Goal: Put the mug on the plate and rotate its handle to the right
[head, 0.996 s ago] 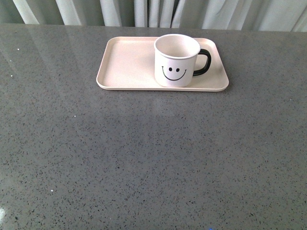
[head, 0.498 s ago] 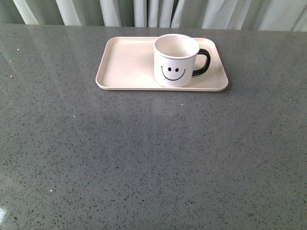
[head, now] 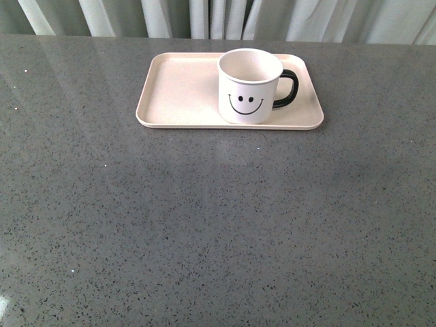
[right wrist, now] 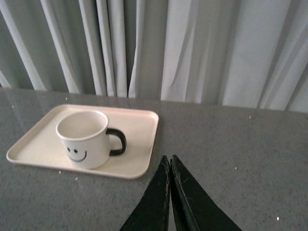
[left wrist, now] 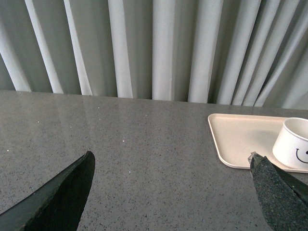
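Note:
The white mug [head: 249, 86] with a black smiley face stands upright on the right half of the pale pink plate [head: 180, 88] at the far side of the table. Its black handle [head: 289, 88] points to the right. Neither arm shows in the front view. In the left wrist view my left gripper [left wrist: 171, 159] is open over bare table, well apart from the plate [left wrist: 240, 137] and the mug [left wrist: 292, 143]. In the right wrist view my right gripper [right wrist: 169, 158] is shut on nothing, just off the plate's [right wrist: 137, 125] corner, near the mug [right wrist: 84, 138] and handle [right wrist: 119, 142].
The grey speckled table [head: 218, 225] stretches wide in front of the plate. Pale curtains [head: 204, 17] hang right behind the table's far edge.
The view has shifted very slightly; the mug and plate keep their places.

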You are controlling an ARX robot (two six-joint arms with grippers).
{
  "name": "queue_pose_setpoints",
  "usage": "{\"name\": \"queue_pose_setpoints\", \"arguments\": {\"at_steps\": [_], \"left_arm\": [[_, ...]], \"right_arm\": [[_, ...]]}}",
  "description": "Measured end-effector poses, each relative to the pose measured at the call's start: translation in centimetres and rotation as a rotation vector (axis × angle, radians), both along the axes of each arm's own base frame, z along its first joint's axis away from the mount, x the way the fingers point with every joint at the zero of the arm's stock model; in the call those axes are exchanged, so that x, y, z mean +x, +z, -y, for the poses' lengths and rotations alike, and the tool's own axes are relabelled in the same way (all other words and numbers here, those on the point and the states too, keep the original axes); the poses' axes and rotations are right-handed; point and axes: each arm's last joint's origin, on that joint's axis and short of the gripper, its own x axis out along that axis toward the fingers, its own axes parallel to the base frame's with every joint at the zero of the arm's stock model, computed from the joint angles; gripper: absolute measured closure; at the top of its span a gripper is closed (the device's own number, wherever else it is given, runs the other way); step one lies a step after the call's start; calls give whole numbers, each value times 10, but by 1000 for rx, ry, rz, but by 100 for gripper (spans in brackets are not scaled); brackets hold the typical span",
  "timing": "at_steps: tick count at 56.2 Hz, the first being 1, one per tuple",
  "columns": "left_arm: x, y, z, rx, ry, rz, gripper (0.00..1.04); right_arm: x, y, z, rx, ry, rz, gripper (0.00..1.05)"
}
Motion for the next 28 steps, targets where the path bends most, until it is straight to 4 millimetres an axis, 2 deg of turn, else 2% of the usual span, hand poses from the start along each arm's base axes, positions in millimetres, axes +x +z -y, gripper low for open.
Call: {"name": "queue_pose_setpoints", "arguments": {"at_steps": [5,17,28], "left_arm": [[0,0,0,0,0,0,9],[0,0,0,0,0,0,9],[0,0,0,0,0,0,9]], "right_arm": [[-10,-6,0,0,2,-24,103],[-31,-4,0,0,1,-17,103],[-41,0,0,0,1,-3,103]]}}
